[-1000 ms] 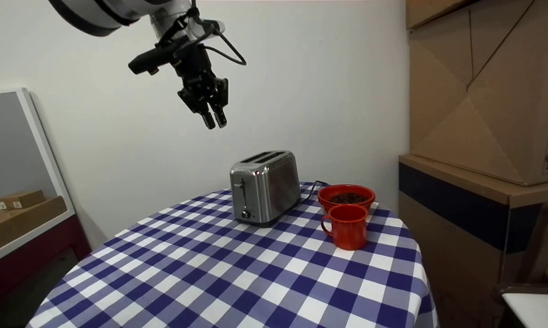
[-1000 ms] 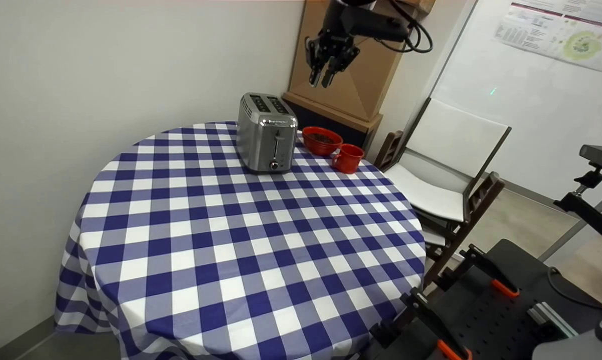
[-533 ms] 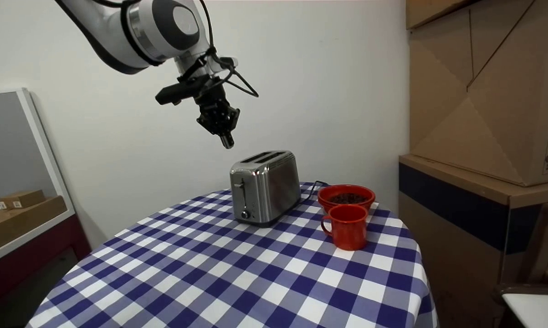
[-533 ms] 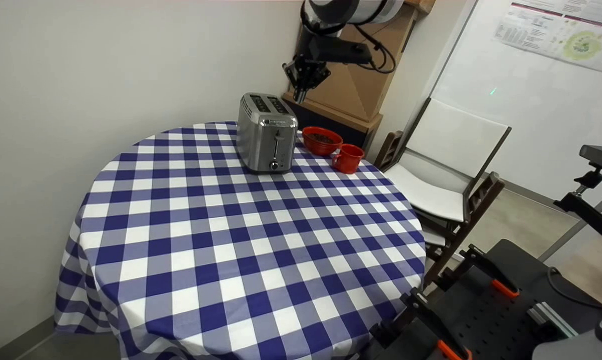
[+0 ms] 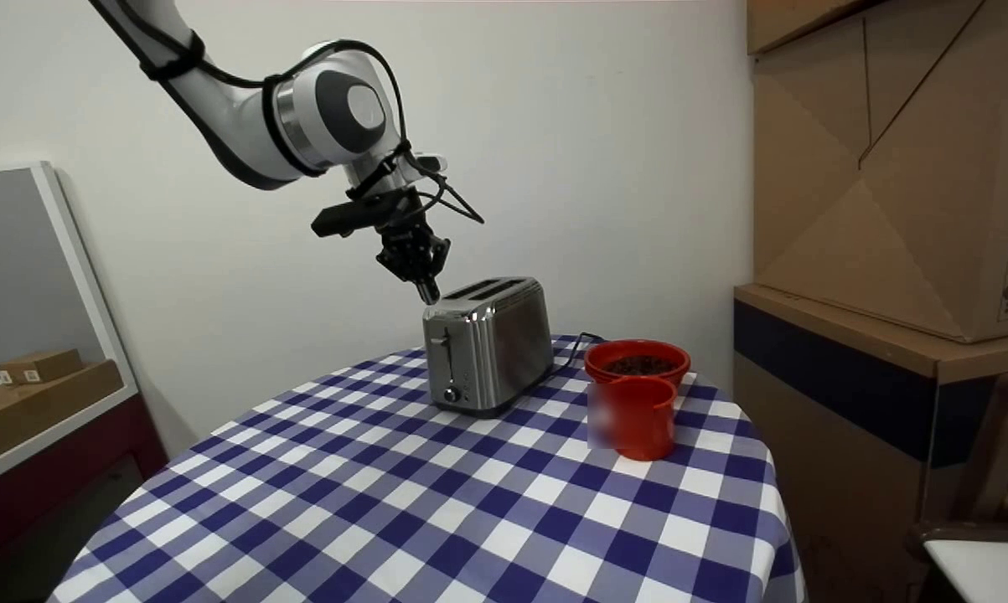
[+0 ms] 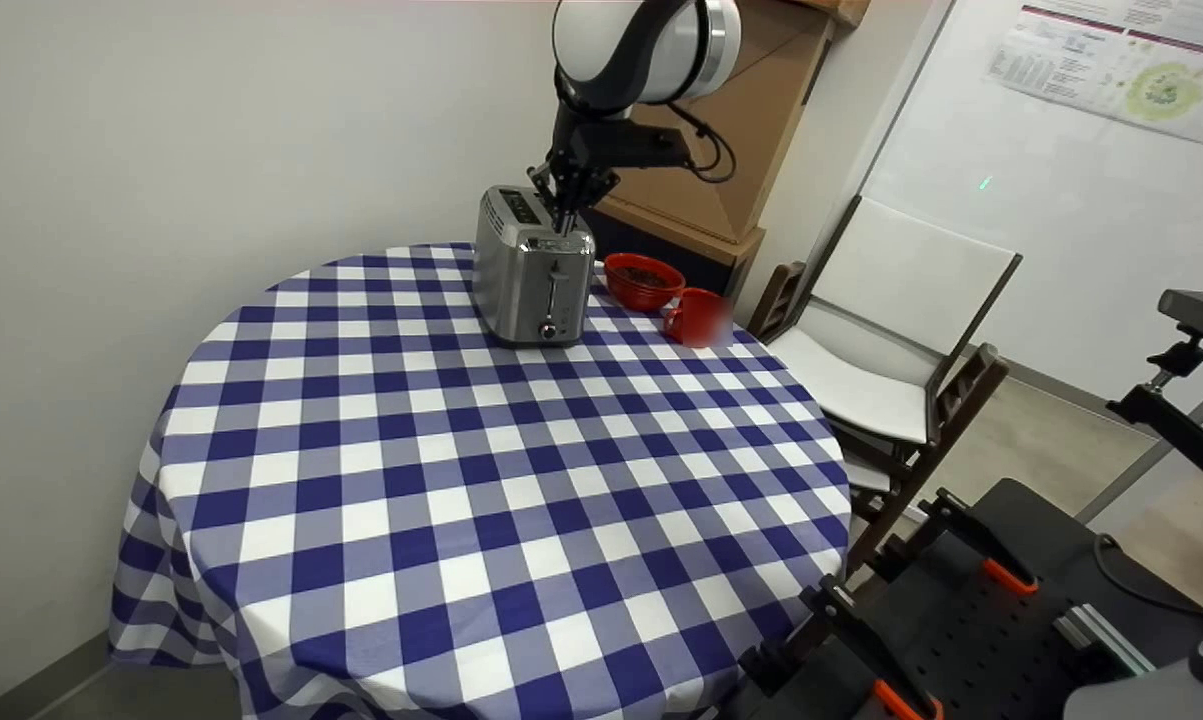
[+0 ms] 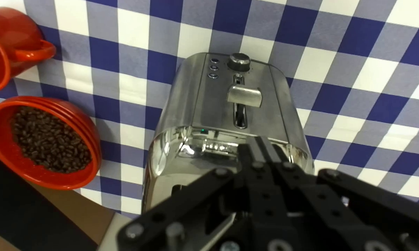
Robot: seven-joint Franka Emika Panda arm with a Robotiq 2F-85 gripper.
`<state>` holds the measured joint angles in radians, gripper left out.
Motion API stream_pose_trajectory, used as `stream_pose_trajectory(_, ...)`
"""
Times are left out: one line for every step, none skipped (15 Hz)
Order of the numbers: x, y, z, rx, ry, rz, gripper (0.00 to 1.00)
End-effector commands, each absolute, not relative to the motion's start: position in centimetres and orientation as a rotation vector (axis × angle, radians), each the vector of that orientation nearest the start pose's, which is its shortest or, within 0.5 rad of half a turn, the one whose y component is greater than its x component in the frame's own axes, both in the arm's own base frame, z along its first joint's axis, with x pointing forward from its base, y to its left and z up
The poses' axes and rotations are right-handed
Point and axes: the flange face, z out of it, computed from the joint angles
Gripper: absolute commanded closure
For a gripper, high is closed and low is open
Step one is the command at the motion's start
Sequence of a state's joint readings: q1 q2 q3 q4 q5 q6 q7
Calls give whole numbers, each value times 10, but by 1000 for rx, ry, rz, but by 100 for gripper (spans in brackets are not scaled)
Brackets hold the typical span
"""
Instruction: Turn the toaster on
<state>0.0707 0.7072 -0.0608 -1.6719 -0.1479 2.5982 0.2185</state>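
Observation:
The brushed-silver toaster [image 5: 491,343] stands upright on the checked table; it also shows in an exterior view [image 6: 531,270] and in the wrist view [image 7: 212,104]. Its lever [image 7: 245,96] sits near the top of the slot in the end panel in both exterior views. A round knob [image 7: 239,62] lies at the panel's foot. My gripper [image 5: 428,297] is shut and empty, fingers pointing down at the lever end of the toaster's top. In the wrist view the fingertips [image 7: 261,141] cover part of the top edge, short of the lever. I cannot tell whether they touch the metal.
A red mug [image 5: 648,423] and a red bowl [image 5: 638,356] of dark beans stand beside the toaster. A wall rises behind the table [image 6: 501,480]. Cardboard boxes [image 5: 872,201] and a white chair [image 6: 901,280] stand beyond the table's edge.
My gripper has come down from high above the table to the toaster's top at the lever end. Its fingers were slightly apart and are now together. The toaster has not moved.

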Motion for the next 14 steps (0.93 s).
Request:
stream_pose_trajectory(720, 15, 194, -3232, 141, -372, 100)
stream_pose_trajectory(722, 14, 189, -3235, 141, -361, 100)
stream_pose_trajectory(722, 14, 182, -3239, 141, -351, 100)
stream_pose_trajectory(723, 14, 177, -3242, 139, -342, 100)
stream_pose_trajectory(723, 14, 174, -3244, 138, -337, 100)
stream_pose_trajectory(723, 14, 173, -3245, 138, -325, 100)
stream_pose_trajectory(722, 14, 170, -3247, 136, -314, 100)
stream_pose_trajectory(721, 14, 166, -3249, 135, -295, 100)
stream_pose_trajectory(719, 14, 160, -3251, 133, -279, 100)
stream_pose_trajectory(717, 14, 154, -3254, 133, -265, 100)
stream_pose_trajectory(716, 13, 147, -3255, 132, -251, 100)
stream_pose_trajectory(715, 12, 142, -3258, 132, -240, 100)
stream_pose_trajectory(715, 11, 136, -3260, 132, -230, 100)
stream_pose_trajectory(715, 10, 132, -3260, 134, -227, 100)
